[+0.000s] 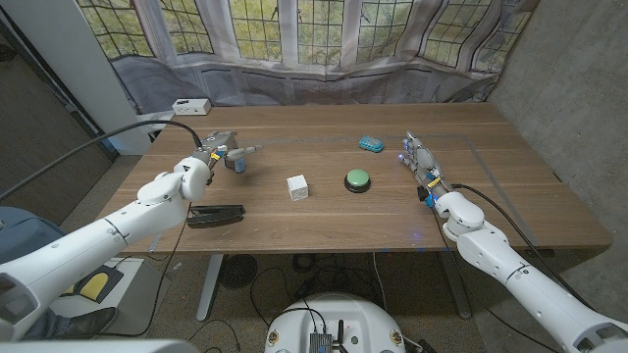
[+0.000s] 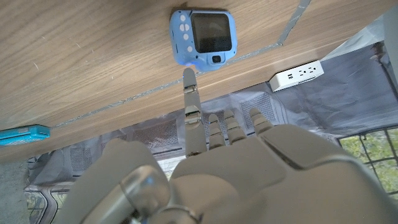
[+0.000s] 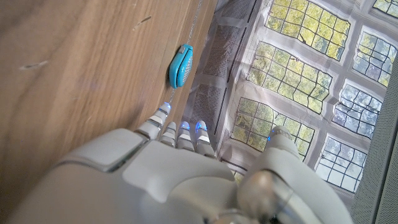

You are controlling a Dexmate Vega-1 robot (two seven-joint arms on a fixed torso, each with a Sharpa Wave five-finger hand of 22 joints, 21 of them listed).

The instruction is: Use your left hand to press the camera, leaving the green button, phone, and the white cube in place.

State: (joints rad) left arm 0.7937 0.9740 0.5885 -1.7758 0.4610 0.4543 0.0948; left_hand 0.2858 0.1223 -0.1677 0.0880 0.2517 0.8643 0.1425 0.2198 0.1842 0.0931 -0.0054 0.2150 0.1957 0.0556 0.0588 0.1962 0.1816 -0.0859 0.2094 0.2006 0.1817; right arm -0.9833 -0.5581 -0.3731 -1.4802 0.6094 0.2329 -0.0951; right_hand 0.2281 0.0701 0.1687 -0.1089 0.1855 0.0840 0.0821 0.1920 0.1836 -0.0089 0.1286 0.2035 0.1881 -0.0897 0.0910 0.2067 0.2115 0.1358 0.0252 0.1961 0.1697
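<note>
The camera [image 2: 203, 33] is a small blue one w/ a dark screen, sitting on the table [image 1: 324, 230] at the far left. In the head view it's partly hidden behind the left hand [image 1: 218, 152], roughly 10 o'clock from the white cube [image 1: 297, 186]. In the left wrist view one finger [image 2: 190, 93] is stretched out toward the camera's near edge, the rest curled back. The hand holds nothing — tip is just short of the blue body or barely touching it, can't tell which.

To do the press well, I'd say: keep that one finger straight, others tucked, and come down on the body squarely, not at the edge, so the camera doesn't skid or tip. Light, short push, then lift off along the same line. Arm should stay on its own side.

Going outward: the black stapler lies at about 6 o'clock from the camera, close to the left forearm — main thing to avoid nudging on the way back. The cube is at 4 o'clock, green button [image 1: 357, 179] further on past it at 3 o'clock, both well apart from the left hand. A small teal object [image 1: 370, 143] sits far back, mid-table. Right hand [image 1: 420, 159] is at the right side, fingers extended, empty, near nothing; it needn't move.
</note>
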